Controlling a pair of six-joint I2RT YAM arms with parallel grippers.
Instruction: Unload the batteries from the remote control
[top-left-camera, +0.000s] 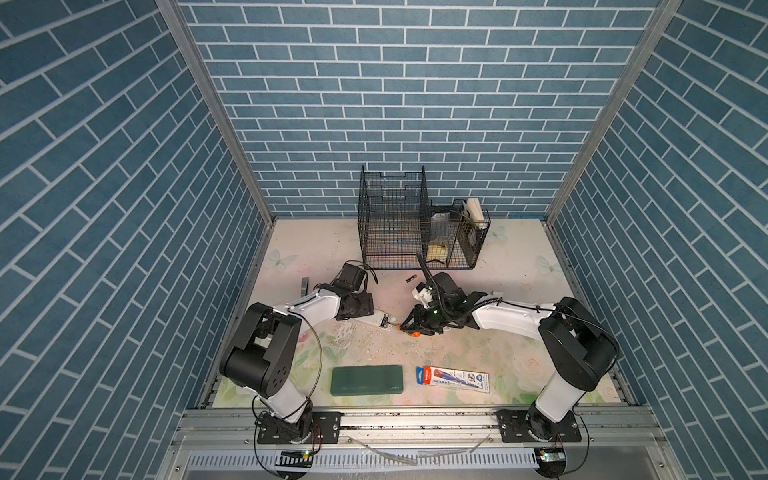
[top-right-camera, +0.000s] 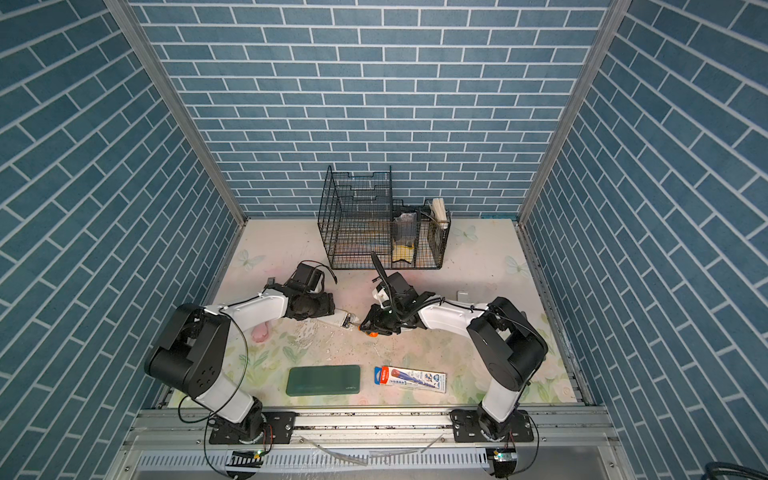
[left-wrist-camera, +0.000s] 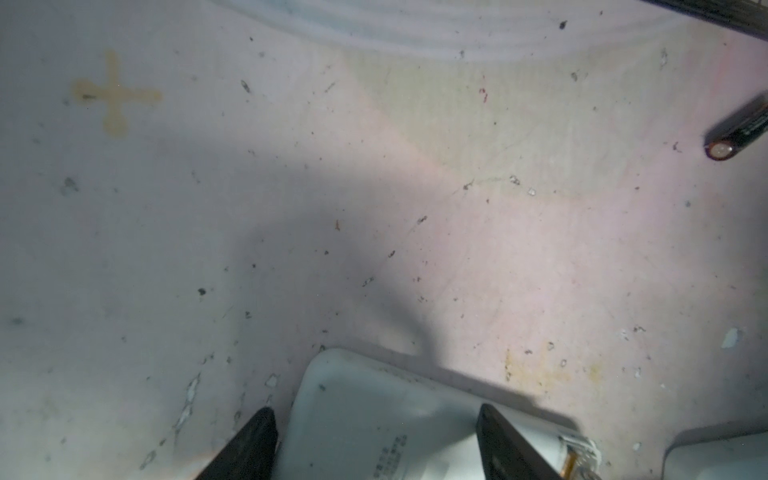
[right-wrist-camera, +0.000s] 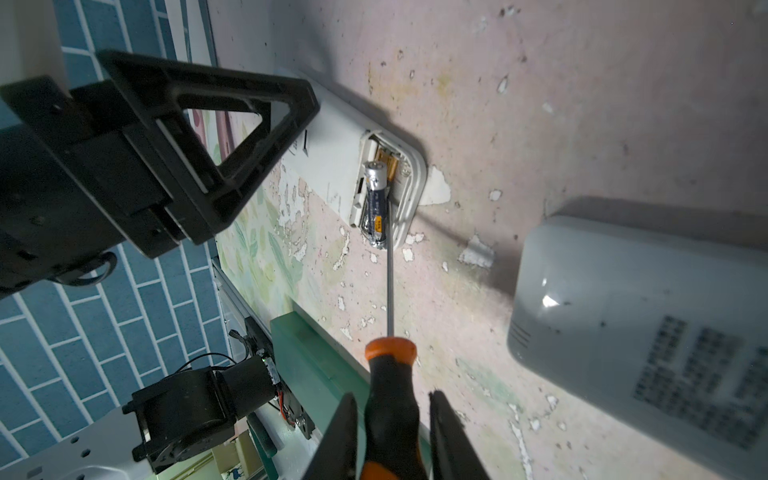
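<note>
step in hand: prying a battery (right-wrist-camera: 374, 199) out of the open compartment (right-wrist-camera: 395, 174) of the remote control (right-wrist-camera: 332, 137), centre of the right wrist view
left gripper (left-wrist-camera: 374, 409): bottom of the left wrist view; wide-spread jaws, one finger beside the remote's edge, the other over its back; clamping or only pinning, impossible to tell
right gripper (right-wrist-camera: 392, 401): bottom middle of the right wrist view; jaws pinching the orange-and-black handle of the screwdriver (right-wrist-camera: 390, 353)
screwdriver tip: inside the compartment, close along the battery; contact unclear
loose battery (left-wrist-camera: 737, 133): right edge of the left wrist view, flat on the table (left-wrist-camera: 374, 187), apart from the remote
next move, as a judgement: small levering under the battery end, remote kept still, gentle force against a jumping cell
</note>
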